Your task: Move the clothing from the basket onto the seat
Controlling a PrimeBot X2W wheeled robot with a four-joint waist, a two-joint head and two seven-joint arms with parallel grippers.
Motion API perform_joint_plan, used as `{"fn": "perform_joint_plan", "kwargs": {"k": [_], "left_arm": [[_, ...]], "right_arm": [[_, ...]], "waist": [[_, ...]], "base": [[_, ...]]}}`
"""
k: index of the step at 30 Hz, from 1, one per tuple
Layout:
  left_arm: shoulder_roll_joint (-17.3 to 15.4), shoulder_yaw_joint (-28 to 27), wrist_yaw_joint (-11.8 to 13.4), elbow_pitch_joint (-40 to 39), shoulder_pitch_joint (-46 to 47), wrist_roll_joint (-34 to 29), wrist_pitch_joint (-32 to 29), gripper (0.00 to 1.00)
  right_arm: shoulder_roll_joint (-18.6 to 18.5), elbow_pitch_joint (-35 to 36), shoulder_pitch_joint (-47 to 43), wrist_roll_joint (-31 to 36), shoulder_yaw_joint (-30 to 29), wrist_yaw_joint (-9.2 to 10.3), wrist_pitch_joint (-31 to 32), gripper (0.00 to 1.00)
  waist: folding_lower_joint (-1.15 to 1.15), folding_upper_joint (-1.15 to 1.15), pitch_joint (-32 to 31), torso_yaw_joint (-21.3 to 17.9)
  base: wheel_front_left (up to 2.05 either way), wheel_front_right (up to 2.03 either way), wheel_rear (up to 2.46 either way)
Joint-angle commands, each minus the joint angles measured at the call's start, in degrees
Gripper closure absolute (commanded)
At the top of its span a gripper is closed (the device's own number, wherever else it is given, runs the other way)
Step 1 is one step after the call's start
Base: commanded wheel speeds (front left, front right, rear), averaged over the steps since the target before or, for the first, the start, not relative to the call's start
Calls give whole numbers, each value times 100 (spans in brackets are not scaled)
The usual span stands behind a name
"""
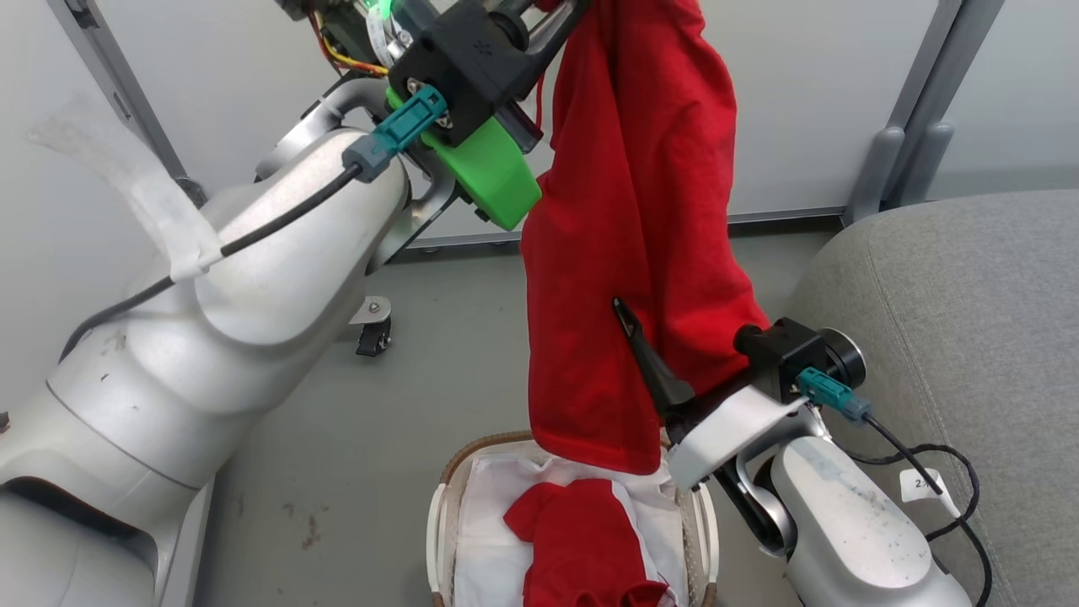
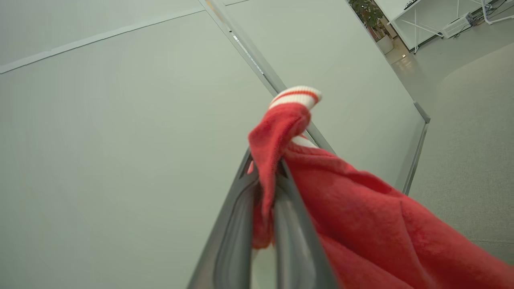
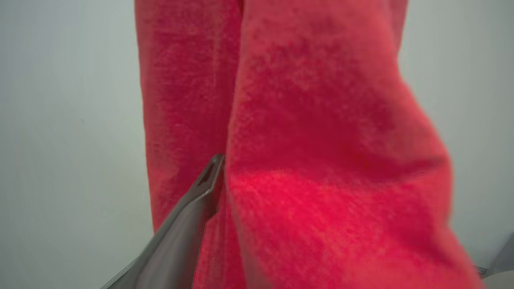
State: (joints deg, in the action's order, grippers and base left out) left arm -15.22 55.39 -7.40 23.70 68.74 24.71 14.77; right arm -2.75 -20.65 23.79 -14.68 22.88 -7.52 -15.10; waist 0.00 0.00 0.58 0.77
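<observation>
My left gripper (image 1: 566, 7) is raised high and shut on the top of a long bright-red garment (image 1: 632, 236), which hangs down to just above the basket (image 1: 472, 459). In the left wrist view its fingers (image 2: 241, 224) pinch the red cloth below a white striped cuff (image 2: 295, 96). My right gripper (image 1: 649, 329) is pressed into the lower part of the hanging garment. One dark finger (image 3: 188, 212) shows against the cloth and the other is hidden behind it. A second red garment (image 1: 582, 539) lies in the basket on the white liner (image 1: 489, 523). The grey seat (image 1: 969, 320) is at the right.
Pale partition walls with grey metal posts (image 1: 893, 160) close the back. A small caster (image 1: 371, 333) stands on the grey floor (image 1: 354, 472) left of the basket. A black cable with a white tag (image 1: 923, 485) trails from my right arm over the seat's edge.
</observation>
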Motion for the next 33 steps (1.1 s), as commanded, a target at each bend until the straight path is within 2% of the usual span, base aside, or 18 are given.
{"fn": "perform_joint_plan", "kwargs": {"k": [1,2,4,5,19,20,21,22,23,29,33], "left_arm": [[-23,-9,-2,-1,-134,51,36,100],[-34,-7,6,9,-171,71,37,100],[-56,-12,25,31,-255,119,39,100],[-66,-28,40,44,-304,153,41,100],[-106,-535,327,24,-1331,539,37,100],[-93,-611,350,-5,-1434,546,37,84],[-81,-687,360,-24,-1582,556,37,59],[-70,-756,382,-43,-1713,553,37,20],[-47,-847,400,-55,-1885,556,38,0],[134,-1327,365,-110,-2867,480,38,0],[343,-1599,240,-75,-3581,428,38,0]], "right_arm": [[-25,14,86,-11,-2,6,-10,60],[-25,30,100,-10,-12,6,-10,66],[-25,57,112,-10,-34,6,-10,91],[-25,75,122,0,-47,6,-10,99],[-25,440,179,209,-253,6,-11,100],[-25,464,181,227,-288,6,-11,100],[-25,488,185,230,-323,6,-11,100],[-25,508,193,259,-354,6,-11,100],[-24,534,206,292,-391,6,-11,100],[-24,655,275,563,-646,6,-11,100],[-25,665,281,714,-822,6,-11,100]], "waist": [[0,0,-2,10],[0,0,-2,14],[0,0,-5,18],[0,0,-4,19],[0,0,71,14],[0,0,80,16],[0,0,89,18],[0,0,97,19],[0,0,105,19],[0,0,155,7],[0,0,198,3]], "base": [[0,0,0],[0,0,0],[0,0,0],[0,0,0],[0,0,0],[0,0,0],[0,0,0],[0,0,0],[0,0,0],[0,0,0],[0,0,0]]}}
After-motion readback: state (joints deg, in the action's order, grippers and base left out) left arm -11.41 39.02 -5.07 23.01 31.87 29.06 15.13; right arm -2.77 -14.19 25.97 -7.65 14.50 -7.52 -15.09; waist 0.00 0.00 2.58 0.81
